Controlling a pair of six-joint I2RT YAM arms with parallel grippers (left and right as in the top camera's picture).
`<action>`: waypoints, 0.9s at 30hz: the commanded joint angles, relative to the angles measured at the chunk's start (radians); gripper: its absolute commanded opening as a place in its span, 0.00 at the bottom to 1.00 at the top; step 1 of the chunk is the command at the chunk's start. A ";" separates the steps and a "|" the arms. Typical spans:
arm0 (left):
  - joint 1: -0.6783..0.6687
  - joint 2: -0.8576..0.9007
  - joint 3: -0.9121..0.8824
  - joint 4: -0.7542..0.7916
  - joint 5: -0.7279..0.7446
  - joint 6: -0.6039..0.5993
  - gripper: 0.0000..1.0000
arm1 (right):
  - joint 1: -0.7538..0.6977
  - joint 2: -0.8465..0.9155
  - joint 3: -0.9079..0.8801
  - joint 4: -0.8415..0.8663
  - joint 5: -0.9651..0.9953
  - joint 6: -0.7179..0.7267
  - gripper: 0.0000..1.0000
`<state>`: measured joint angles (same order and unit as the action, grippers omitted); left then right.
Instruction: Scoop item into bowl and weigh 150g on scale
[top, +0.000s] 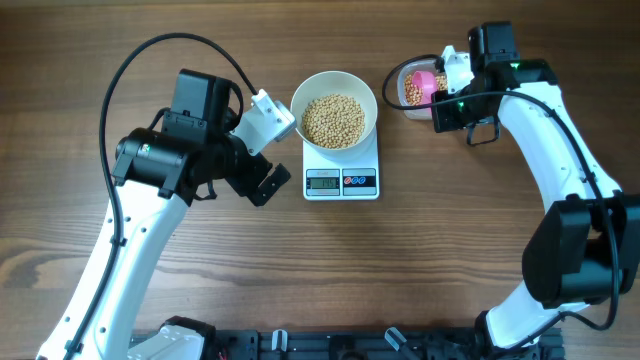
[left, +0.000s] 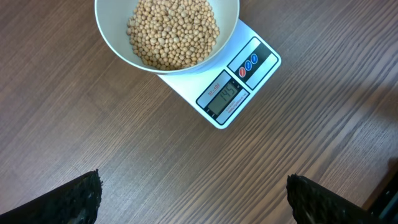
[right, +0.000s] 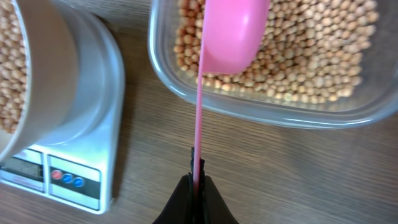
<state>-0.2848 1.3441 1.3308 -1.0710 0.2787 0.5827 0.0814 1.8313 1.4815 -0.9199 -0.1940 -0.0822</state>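
On the scale: beans (top: 333, 120) fill the lower part of the bowl (top: 297, 100). The bowl sits toward the back of the scale (top: 370, 160).
Display (left: 224, 94): lit. In the left wrist view the digits appear to read slightly short of target, but are too small to be sure.
Supply: more beans lie in a clear tub (top: 400, 72), right of the bowl and near the scale but apart from it.
Scoop (right: 233, 34): pink. Its head is over the tub's beans. Whether it is loaded cannot be told.
Handle (right: 199, 124): thin, running straight back from the head to the right claw.
Right claw (right: 197, 180): pressed together, pinching the end of the handle.
Left claw (left: 196, 202): spread wide, holding nothing, above bare tabletop (left: 124, 143) left of the scale.
Step in hand (judged): drawing a small top-up from the tub.
Progress (judged): late, with only a fine correction left.
Method, load: take a part-filled scoop, not a heaped one.
Method, carry: keep the head level and lift it clear of the tub wall before crossing.
Method, pour: tip slowly over the bowl's centre, a few beans at a time. Let the display settle between tips.
Contact: keep the scoop and both claws off the bowl and scale, since any touch may falsify the reading.
Risk: the long thin handle may twist in the pinch and spill beans onto the tabletop.
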 joint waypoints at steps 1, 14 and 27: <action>0.002 -0.013 -0.002 0.000 0.009 0.016 1.00 | -0.006 0.018 -0.004 -0.002 -0.093 0.051 0.04; 0.002 -0.013 -0.002 0.000 0.009 0.016 1.00 | -0.107 0.018 -0.004 -0.018 -0.191 0.120 0.04; 0.002 -0.013 -0.002 0.000 0.009 0.016 1.00 | -0.195 0.009 -0.003 -0.038 -0.260 0.137 0.04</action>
<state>-0.2848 1.3441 1.3308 -1.0706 0.2787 0.5827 -0.1009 1.8313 1.4815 -0.9577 -0.4194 0.0422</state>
